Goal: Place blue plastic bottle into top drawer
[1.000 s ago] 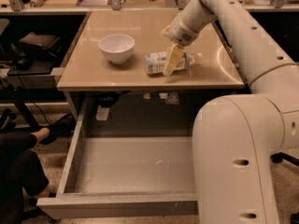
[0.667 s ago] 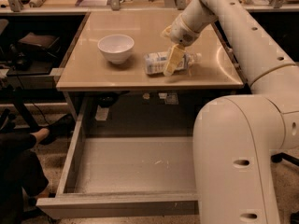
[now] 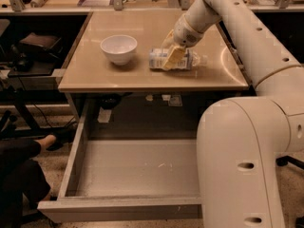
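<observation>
One blue plastic bottle point(image 3: 159, 59) lies on its side on the worktop point(image 3: 142, 76), just to the right of the white bowl point(image 3: 118, 48) and apart from it. The claw point(image 3: 172, 56) is down over the bottle's middle, on the side away from the bowl, and I cannot tell whether it is pinching the bottle or spread around it. Nearer the camera than the bowl and lower, the top drawer point(image 3: 137, 167) stands pulled out, its scuffed grey bottom showing.

The blue plastic bottle point(image 3: 158, 60) lies on its side right under the gripper point(image 3: 173, 57), its pale label showing. The top drawer point(image 3: 137, 171), grey and scuffed, stands pulled open well below the gripper.
</observation>
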`<state>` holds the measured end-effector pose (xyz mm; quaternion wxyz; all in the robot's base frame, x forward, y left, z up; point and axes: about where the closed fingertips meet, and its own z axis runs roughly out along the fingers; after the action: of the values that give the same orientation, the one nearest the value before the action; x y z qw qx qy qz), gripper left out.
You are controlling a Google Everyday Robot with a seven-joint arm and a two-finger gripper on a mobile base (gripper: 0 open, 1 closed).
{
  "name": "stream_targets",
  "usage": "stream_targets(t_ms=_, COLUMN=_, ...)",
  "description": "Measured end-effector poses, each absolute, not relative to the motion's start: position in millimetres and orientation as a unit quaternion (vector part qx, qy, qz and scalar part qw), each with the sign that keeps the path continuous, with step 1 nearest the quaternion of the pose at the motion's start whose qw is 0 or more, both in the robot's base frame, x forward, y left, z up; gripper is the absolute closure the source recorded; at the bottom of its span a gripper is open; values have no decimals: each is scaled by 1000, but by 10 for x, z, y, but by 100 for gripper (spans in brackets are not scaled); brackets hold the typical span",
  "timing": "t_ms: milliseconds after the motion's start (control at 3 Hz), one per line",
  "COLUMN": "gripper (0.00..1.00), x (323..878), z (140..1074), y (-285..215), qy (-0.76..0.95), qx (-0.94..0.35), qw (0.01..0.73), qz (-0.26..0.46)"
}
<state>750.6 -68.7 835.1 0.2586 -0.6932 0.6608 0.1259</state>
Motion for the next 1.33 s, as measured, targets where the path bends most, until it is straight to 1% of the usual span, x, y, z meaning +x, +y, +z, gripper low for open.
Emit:
stream_targets(t_ms=667, gripper=89, x=7449, z=8279, y=-711, qy=672, qx=-682, qw=257, qz=131)
stream_targets(t_ms=1000, gripper=100, x=7187, z=8596, y=-821, qy=677, qx=-654, qw=310, qz=137)
stream_targets(t_ms=1333, gripper=100, x=6768, z=9282, y=-1105, qy=690, qx=-607, qw=383, qz=91)
